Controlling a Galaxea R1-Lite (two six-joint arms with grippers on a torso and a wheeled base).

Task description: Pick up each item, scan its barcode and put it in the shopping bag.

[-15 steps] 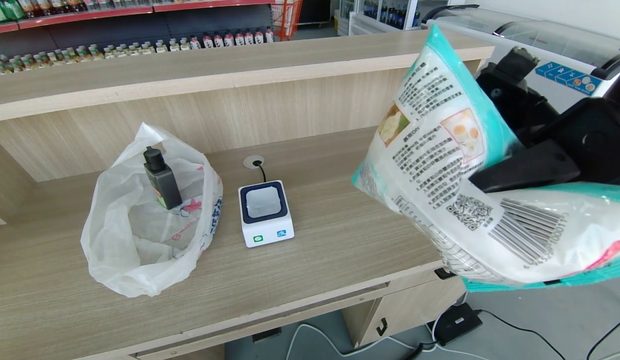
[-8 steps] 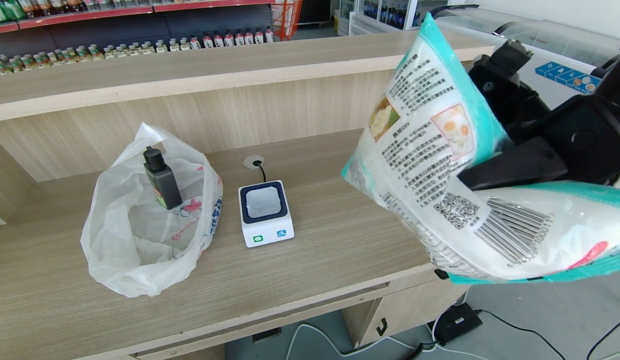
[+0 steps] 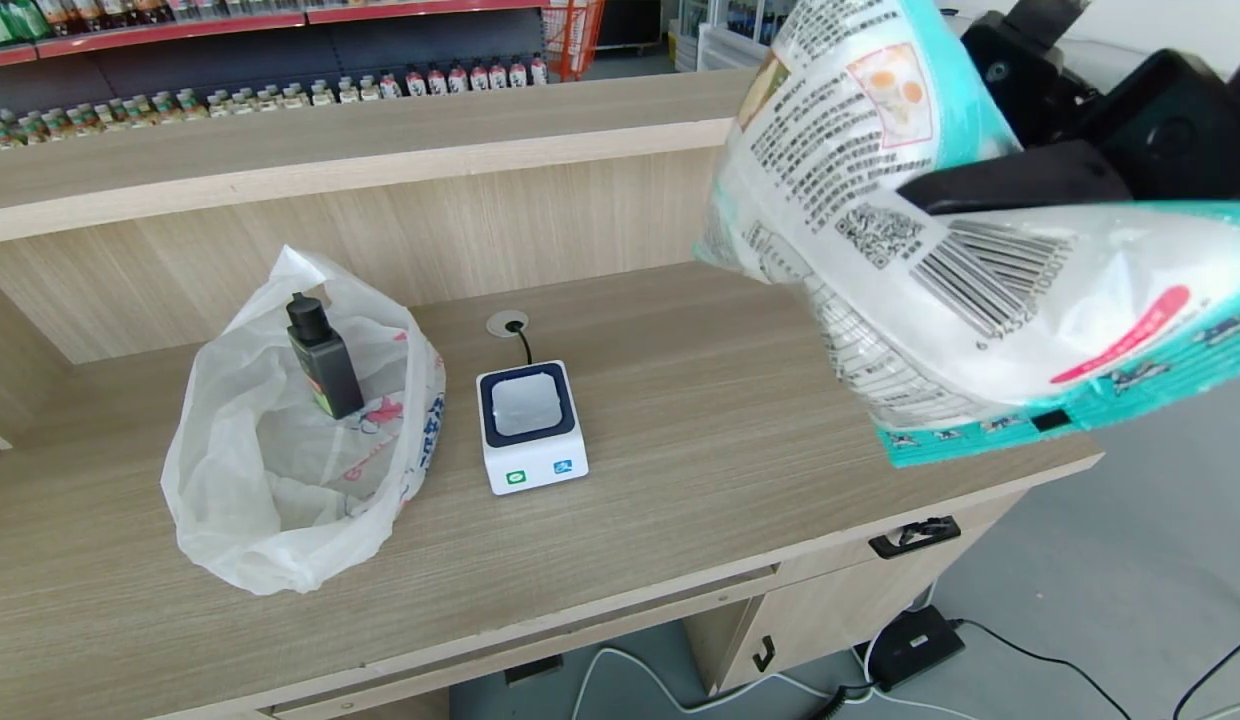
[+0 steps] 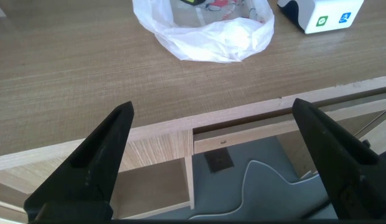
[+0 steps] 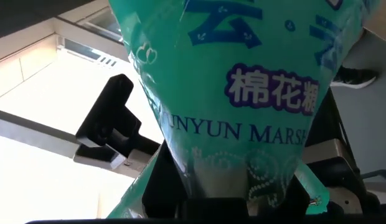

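Note:
My right gripper [image 3: 1015,185] is shut on a large teal-and-white marshmallow bag [image 3: 940,250], held high over the counter's right end with its barcode side facing the head camera. In the right wrist view the bag [image 5: 243,93] hangs pinched in that gripper [image 5: 236,202]. A white barcode scanner [image 3: 530,425] sits mid-counter, left of and below the bag. The white plastic shopping bag [image 3: 280,490] lies open at the left with a dark bottle [image 3: 323,360] standing in it. My left gripper [image 4: 210,115] is open, low in front of the counter's front edge, holding nothing.
The scanner's cable runs to a grommet hole [image 3: 507,323]. A raised wooden back wall [image 3: 380,200] borders the counter. A drawer handle [image 3: 915,536] sits below the right front edge, and cables and a black box [image 3: 910,645] lie on the floor.
My right arm has lifted the marshmallow bag higher, uncovering the counter's right corner and drawer handle. The shopping bag, bottle and scanner have stayed put.

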